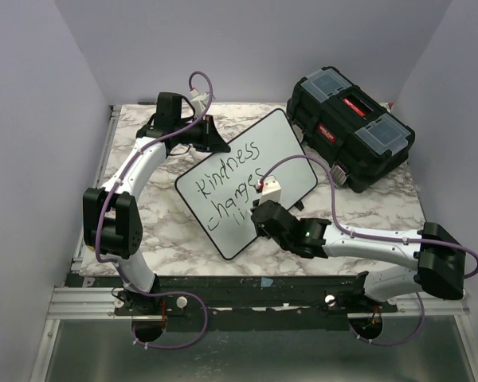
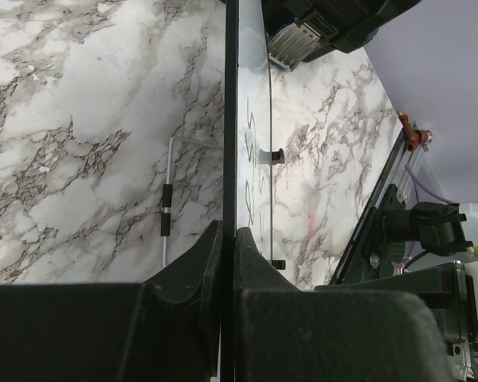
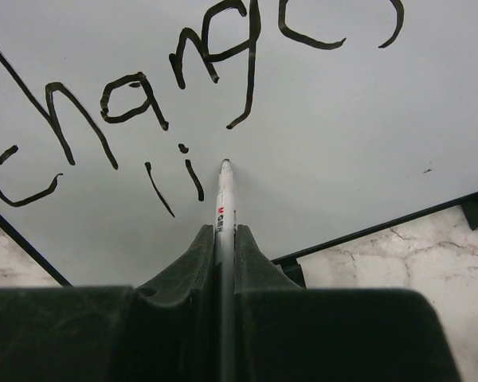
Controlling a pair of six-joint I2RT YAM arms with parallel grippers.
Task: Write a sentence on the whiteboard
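Pinching marker [image 3: 224,208], R fingers [image 3: 193,263] hold tip beside "li" of sentence [image 1: 231,181]; L fingers [image 2: 199,263] clamp whiteboard [image 2: 253,95] edge.

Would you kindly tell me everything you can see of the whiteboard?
The whiteboard is a glossy white rectangle in a thin black frame with rounded corners, set askew on the marble table beside a black toolbox. Black lettering reads "kindness changes", with "li" begun below. The left gripper is shut on its far edge; the marker in the right gripper has its tip at the surface.
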